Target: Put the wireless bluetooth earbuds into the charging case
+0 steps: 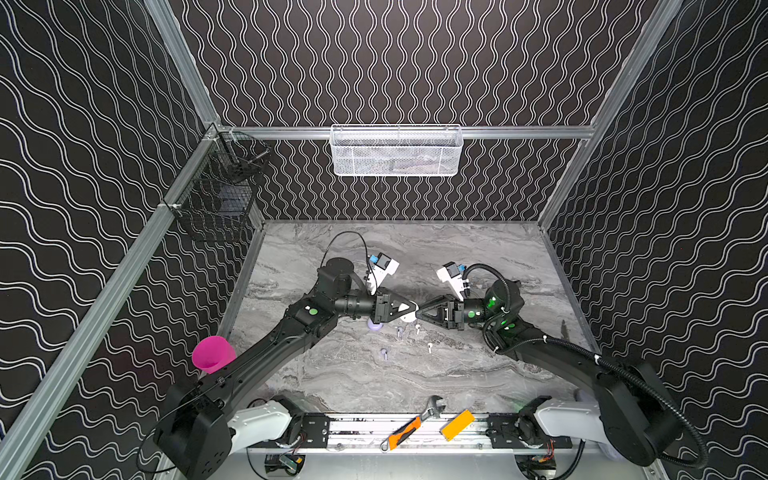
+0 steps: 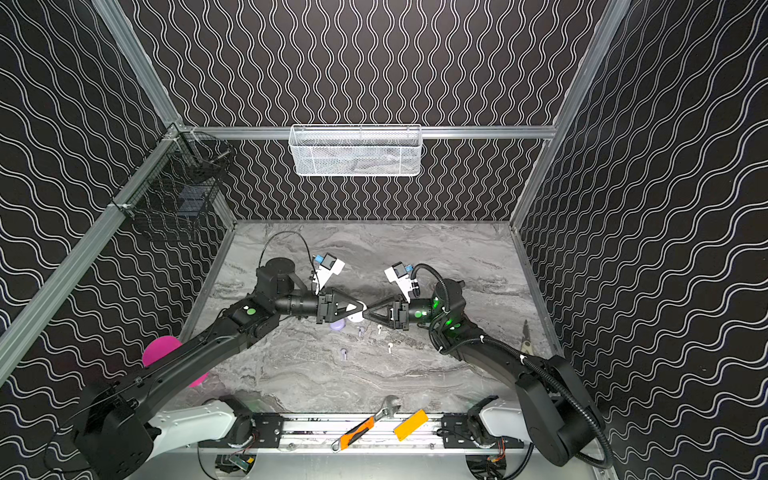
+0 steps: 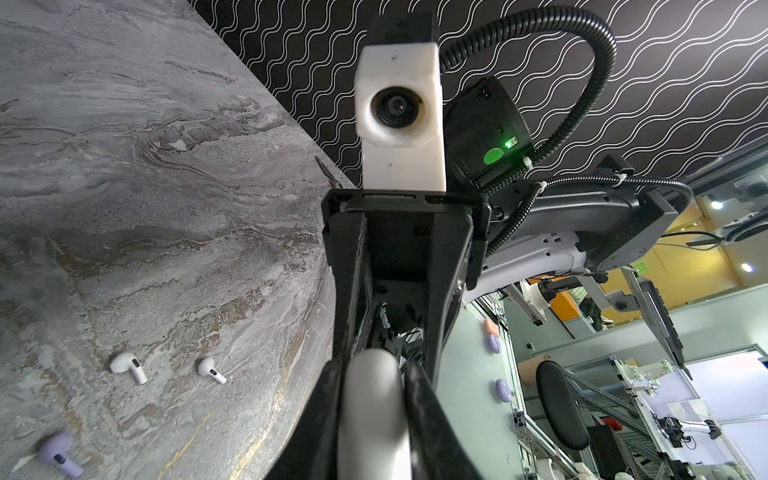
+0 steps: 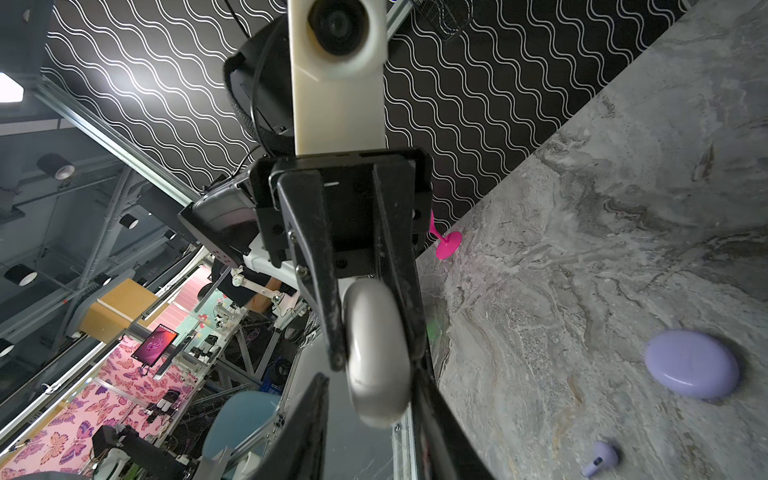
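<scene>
The left claw (image 1: pixel 413 309) pinches the white charging case (image 4: pixel 376 357) edge-on; the right claw (image 1: pixel 420 311), tip to tip with it, straddles the same case (a gap shows), probably to prise it open. Beneath both, the earbuds (image 3: pixel 129 368) lie loose on the table (image 1: pixel 457 374).
</scene>
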Controlling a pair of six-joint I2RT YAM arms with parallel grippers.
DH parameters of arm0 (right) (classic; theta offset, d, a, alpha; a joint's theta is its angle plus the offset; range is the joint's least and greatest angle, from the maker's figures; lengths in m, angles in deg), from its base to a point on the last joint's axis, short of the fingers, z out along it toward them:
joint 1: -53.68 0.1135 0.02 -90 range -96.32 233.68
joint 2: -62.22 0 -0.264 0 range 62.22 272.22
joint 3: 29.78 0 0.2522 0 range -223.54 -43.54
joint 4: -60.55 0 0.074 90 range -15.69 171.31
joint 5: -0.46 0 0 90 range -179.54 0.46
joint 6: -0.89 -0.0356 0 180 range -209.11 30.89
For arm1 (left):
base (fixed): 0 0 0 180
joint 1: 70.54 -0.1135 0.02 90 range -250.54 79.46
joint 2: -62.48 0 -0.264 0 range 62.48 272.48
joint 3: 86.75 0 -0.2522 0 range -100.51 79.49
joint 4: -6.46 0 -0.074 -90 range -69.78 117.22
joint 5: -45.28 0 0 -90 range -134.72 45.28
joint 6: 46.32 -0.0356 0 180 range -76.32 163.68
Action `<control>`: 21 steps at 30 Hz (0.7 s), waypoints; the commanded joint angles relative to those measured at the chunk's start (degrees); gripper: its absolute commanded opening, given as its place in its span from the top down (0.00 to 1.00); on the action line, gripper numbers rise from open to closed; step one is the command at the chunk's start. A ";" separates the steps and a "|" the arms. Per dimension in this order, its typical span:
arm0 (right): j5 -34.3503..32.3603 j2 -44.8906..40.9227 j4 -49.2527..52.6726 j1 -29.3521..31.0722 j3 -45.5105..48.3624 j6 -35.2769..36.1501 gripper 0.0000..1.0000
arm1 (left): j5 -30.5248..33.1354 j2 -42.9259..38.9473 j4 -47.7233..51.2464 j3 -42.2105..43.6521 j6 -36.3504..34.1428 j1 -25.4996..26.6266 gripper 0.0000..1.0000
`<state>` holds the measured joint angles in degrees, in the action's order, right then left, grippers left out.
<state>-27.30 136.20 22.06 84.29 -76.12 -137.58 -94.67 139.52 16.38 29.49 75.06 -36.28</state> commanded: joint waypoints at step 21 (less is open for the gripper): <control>1.90 1.26 -8.39 1.73 -0.56 -3.55 0.69 | -3.04 0.30 -4.61 0.34 2.24 0.69 0.92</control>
<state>-25.81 137.55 17.84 85.93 -76.14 -139.87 -96.68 139.60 13.39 29.71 76.72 -35.80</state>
